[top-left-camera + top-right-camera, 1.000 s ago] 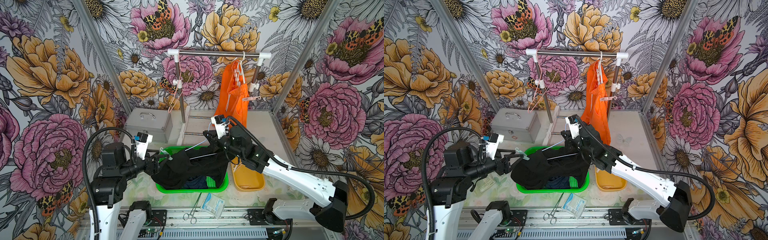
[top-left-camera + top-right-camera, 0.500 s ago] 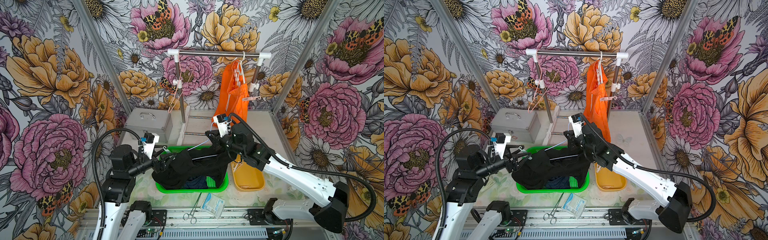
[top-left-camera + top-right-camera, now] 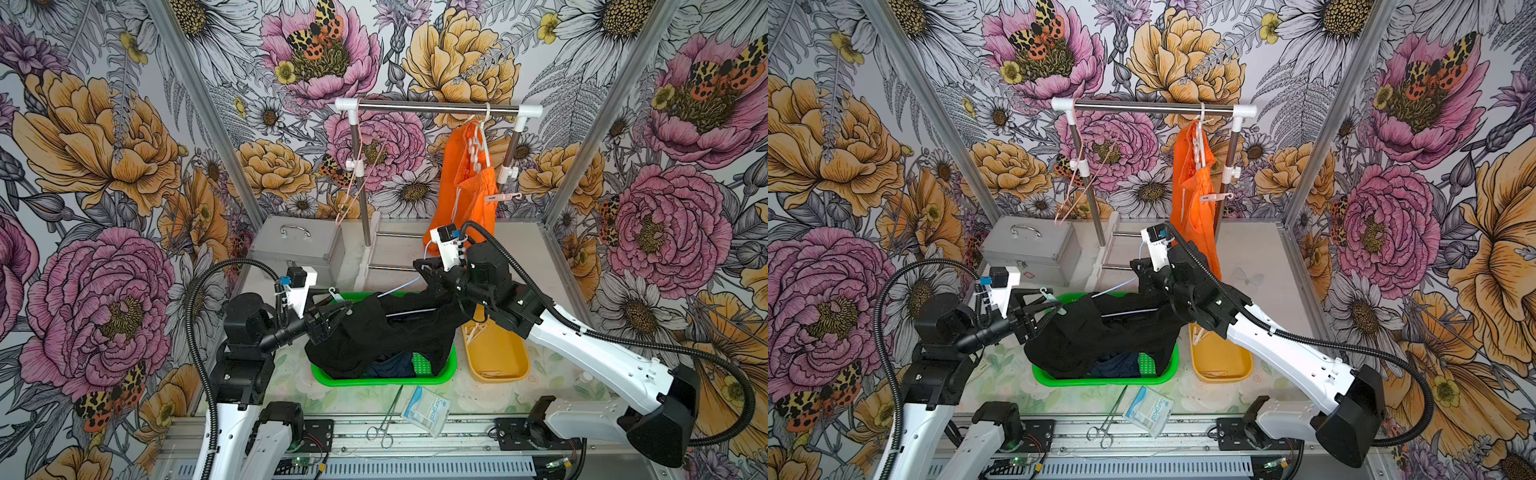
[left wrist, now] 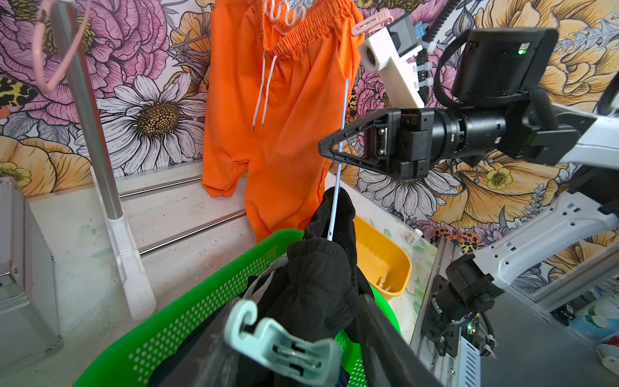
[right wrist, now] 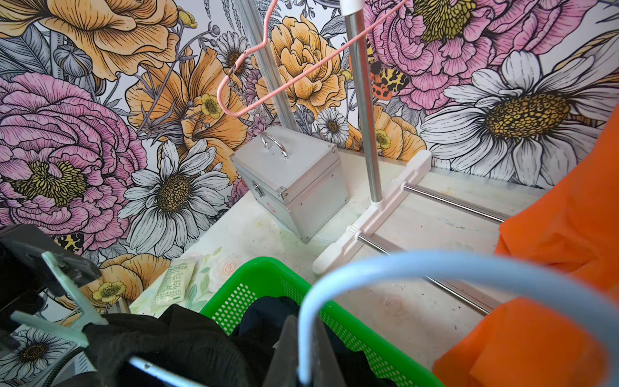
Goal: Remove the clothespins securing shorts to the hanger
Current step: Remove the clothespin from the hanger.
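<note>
Clothespins, listed for you near to far. Grey-teal clothespin (image 4: 281, 345): clipped to black shorts (image 3: 374, 336) draped over the green basket (image 3: 386, 379). Your left fingers (image 4: 385, 338) stand part-open either side of it; you cannot tell whether they grip it. Pale blue hanger (image 4: 342, 110): runs through those shorts, pinched in your fully closed right fingers (image 4: 355, 132). Pale clothespins (image 3: 475, 332): loose in the yellow tray (image 3: 498, 365) beside the basket. Pink clothespin (image 3: 503, 197): on orange shorts (image 3: 469, 187) hanging from the far rail (image 3: 436, 108).
</note>
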You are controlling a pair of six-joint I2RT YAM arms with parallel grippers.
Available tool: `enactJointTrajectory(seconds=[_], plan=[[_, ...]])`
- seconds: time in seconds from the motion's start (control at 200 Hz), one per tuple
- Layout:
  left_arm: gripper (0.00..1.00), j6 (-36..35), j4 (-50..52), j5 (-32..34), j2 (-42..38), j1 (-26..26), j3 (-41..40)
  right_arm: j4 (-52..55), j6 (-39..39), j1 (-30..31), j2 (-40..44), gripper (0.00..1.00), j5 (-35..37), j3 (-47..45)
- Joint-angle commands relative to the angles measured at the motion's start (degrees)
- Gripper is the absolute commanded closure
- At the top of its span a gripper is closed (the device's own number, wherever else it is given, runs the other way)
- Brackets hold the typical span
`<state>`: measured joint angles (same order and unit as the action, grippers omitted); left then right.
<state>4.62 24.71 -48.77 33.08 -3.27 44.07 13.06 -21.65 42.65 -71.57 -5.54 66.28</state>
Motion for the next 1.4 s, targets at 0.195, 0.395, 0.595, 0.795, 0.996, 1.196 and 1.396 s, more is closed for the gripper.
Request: enactJointTrajectory(seconds=[0.195,0.395,0.595,0.795,0.996,1.196,1.396], plan=[[0.46,2.64,-3.54,-4.66,0.75,1.02,-0.97,-1.4,-0.92,-0.64,1.1,1.0,-1.12,2.27],[0.45,2.33,-1.94,-3.99,0.41,1.19,-1.69,-1.44,-0.92,-0.66,1.19,1.0,-1.11,2.36],[0.48,2.14,-1.95,-4.04,0.76,1.22,-1.97,-1.49,-1.03,-0.73,1.4,1.0,-1.16,2.1],[0.62,1.53,-1.15,-4.56,1.06,1.18,-2.37,-1.5,-1.11,-0.73,1.01,1.0,-1.45,2.27],[0.73,0.65,-0.98,-4.59,0.75,1.16,-1.73,-1.46,-1.31,-0.73,0.86,1.0,-1.66,2.1],[0.82,0.44,-0.64,-3.2,0.59,1.16,-0.36,-1.49,-1.46,-0.73,0.84,1.0,-1.64,1.75],[0.84,1.08,-0.35,-0.22,-0.11,0.89,0.82,-1.42,-1.82,-0.73,0.66,1.0,-1.78,1.24]])
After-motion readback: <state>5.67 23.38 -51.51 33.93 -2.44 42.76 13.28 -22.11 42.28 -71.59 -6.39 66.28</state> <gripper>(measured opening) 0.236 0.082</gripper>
